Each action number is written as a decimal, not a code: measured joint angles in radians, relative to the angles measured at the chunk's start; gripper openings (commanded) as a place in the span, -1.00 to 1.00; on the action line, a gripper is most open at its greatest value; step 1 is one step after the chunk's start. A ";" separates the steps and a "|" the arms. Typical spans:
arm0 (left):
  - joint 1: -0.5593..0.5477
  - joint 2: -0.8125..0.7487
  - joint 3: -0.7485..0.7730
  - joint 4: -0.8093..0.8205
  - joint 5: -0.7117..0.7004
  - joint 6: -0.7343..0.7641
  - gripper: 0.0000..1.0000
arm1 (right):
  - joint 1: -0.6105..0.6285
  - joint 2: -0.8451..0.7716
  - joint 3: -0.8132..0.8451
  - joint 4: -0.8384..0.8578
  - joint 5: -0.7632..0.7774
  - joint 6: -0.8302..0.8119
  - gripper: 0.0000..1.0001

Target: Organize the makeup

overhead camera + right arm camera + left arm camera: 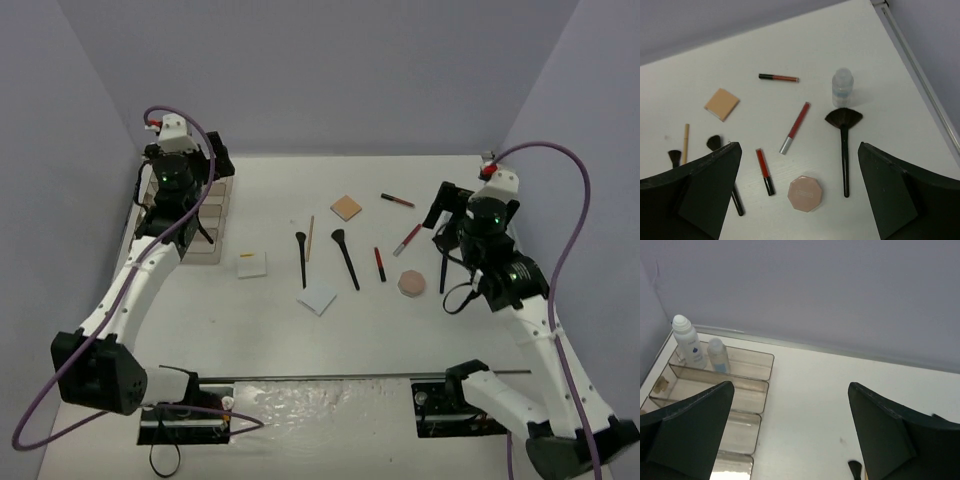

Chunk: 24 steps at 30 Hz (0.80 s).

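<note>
Right gripper (800,160) released, pink compact (804,193) between its jaws at 6 o'clock, left gripper (791,407) released too, two bottles (688,341) at 10 o'clock

Place: robot lab test cell
Walls: plain lilac panels (320,70) on three sides
Surface: white table (300,340)
Rig: left arm (140,278), right arm (540,340), purple cables (585,205)
</note>
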 measured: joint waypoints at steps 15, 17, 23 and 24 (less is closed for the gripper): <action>-0.012 -0.493 -0.361 -0.439 0.121 -0.018 0.94 | -0.162 0.852 0.396 0.232 -0.331 -0.160 0.61; -0.012 -0.505 -0.396 -0.468 0.127 -0.010 0.94 | -0.179 0.978 0.486 0.251 -0.402 -0.209 0.61; -0.012 -0.516 -0.410 -0.498 0.133 0.004 0.94 | -0.209 1.255 0.655 0.283 -0.536 -0.346 0.63; -0.012 -0.518 -0.410 -0.499 0.133 0.005 0.94 | -0.215 1.282 0.666 0.283 -0.550 -0.364 0.63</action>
